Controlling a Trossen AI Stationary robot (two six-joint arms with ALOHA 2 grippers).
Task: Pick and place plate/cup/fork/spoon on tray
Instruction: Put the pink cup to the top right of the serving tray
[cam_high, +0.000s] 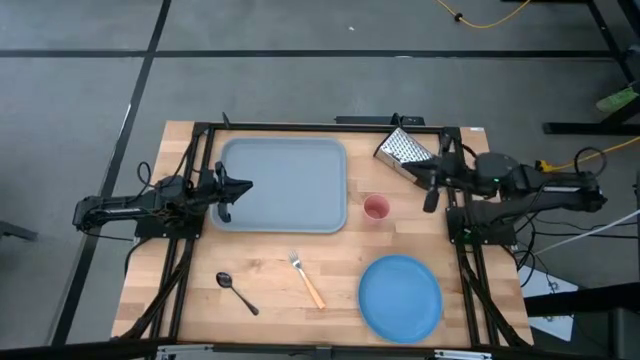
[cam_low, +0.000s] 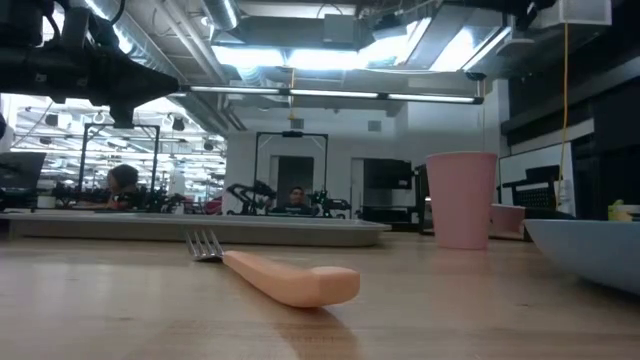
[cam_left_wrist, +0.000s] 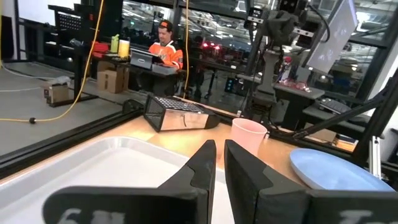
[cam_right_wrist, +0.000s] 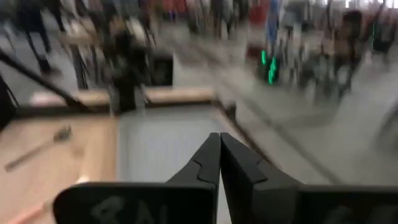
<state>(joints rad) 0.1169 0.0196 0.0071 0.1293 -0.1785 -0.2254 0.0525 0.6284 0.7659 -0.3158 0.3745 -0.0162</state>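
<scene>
The grey-blue tray (cam_high: 283, 185) lies at the table's far middle. The pink cup (cam_high: 376, 208) stands upright on the table just right of the tray. The blue plate (cam_high: 400, 296) lies flat at the near right. The orange-handled fork (cam_high: 307, 279) and the dark spoon (cam_high: 236, 293) lie flat on the table near the front, left of the plate. My left gripper (cam_high: 238, 188) is shut and empty, above the tray's left edge. My right gripper (cam_high: 431, 196) is shut and empty, right of the cup, above the table.
A metal box grater (cam_high: 404, 150) lies on its side at the far right, beside the tray's far right corner and close to my right arm. A black frame (cam_high: 200, 128) borders the table. Bare wood shows between the tray and the cutlery.
</scene>
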